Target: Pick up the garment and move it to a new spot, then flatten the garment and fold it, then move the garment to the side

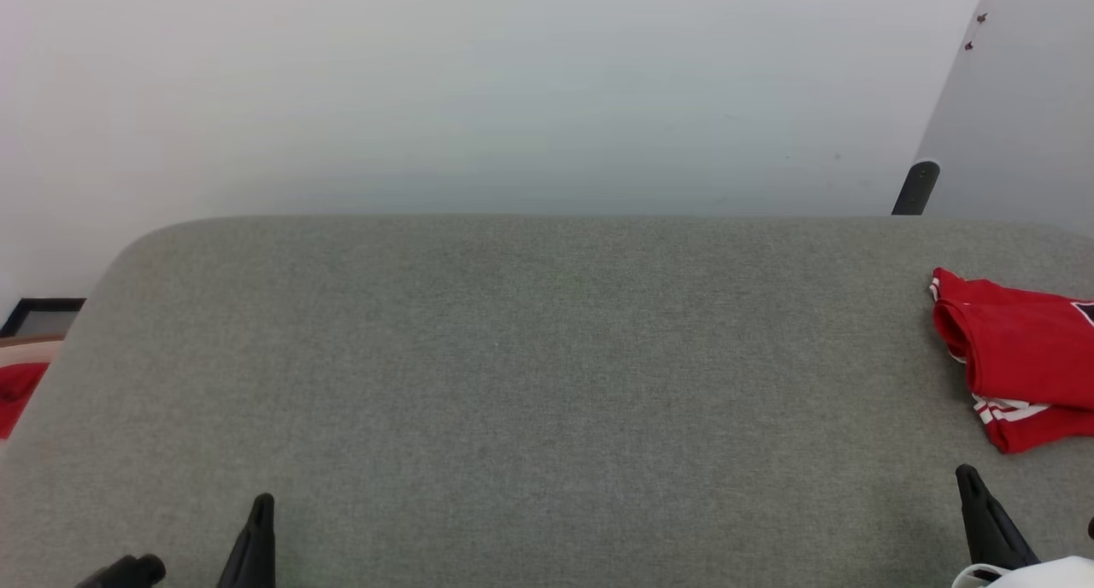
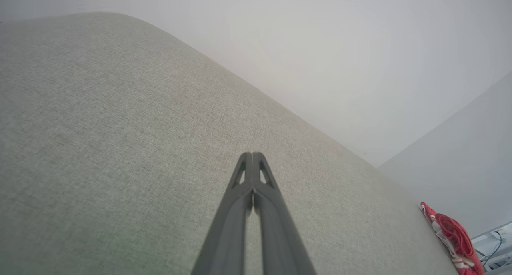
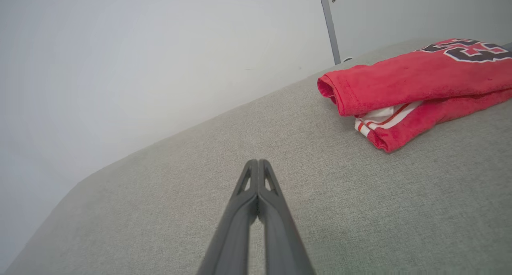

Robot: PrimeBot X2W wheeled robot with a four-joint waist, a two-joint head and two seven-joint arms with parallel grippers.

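Garment (image 1: 1017, 357) untouched; left gripper (image 2: 252, 157), right gripper (image 3: 258, 163) closed

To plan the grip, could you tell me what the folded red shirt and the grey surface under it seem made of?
The folded red lettered shirt looks like soft, matte, fuzzy knit fabric: napped surface, stitched hem. The grey rounded table top seems covered in matte woven cloth: fine heathered weave.

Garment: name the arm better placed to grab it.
Right. The garment lies on the robot's right, just beyond the right claw; the left claw sits far across the grey surface. Both claws are shut.
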